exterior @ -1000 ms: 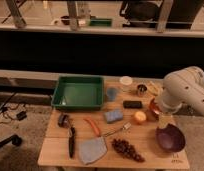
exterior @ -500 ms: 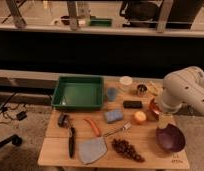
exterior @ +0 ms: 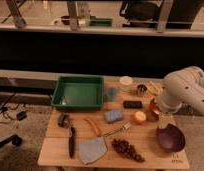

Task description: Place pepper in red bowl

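Nothing is seen to have shifted since the earlier frame. The pepper [exterior: 92, 125] lies untouched on the bench [exterior: 55, 152], between the knife [exterior: 71, 142] and the blue sponge [exterior: 114, 116], just beside the grey cloth [exterior: 92, 150]. The red bowl [exterior: 153, 107] is set well apart at the right, partly hidden by the arm. The gripper [exterior: 165, 120] is held above the purple bowl [exterior: 170, 138], its fingers spread and empty. The pepper is best approached from above and pinched across its slender middle.
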Tool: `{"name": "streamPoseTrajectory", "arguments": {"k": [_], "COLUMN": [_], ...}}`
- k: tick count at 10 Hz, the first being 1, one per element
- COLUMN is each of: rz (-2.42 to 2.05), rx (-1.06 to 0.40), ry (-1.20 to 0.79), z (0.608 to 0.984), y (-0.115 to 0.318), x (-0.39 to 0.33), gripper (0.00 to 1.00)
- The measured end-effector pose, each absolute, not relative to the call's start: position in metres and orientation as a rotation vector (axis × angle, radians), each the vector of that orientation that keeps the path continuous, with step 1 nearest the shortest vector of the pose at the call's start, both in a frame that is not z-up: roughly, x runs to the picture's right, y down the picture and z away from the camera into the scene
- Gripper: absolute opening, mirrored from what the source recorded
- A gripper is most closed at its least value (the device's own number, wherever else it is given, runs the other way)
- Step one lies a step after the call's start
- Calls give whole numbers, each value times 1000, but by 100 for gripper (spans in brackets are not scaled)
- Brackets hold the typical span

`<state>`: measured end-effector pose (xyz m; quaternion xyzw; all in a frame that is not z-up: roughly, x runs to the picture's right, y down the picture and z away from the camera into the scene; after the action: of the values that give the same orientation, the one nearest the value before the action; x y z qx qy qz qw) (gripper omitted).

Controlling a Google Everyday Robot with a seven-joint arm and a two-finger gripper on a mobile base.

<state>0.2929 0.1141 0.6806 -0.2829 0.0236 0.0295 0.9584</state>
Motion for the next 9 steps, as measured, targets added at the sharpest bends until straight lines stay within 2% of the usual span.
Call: {"name": "streamPoseTrajectory", "arguments": {"k": [3, 9], "rz": [27, -120], "rx": [-566, -563], "ry": [32, -44], "z": [681, 698], "y": [122, 139], "x": [281, 179], "gripper": [80, 80]}}
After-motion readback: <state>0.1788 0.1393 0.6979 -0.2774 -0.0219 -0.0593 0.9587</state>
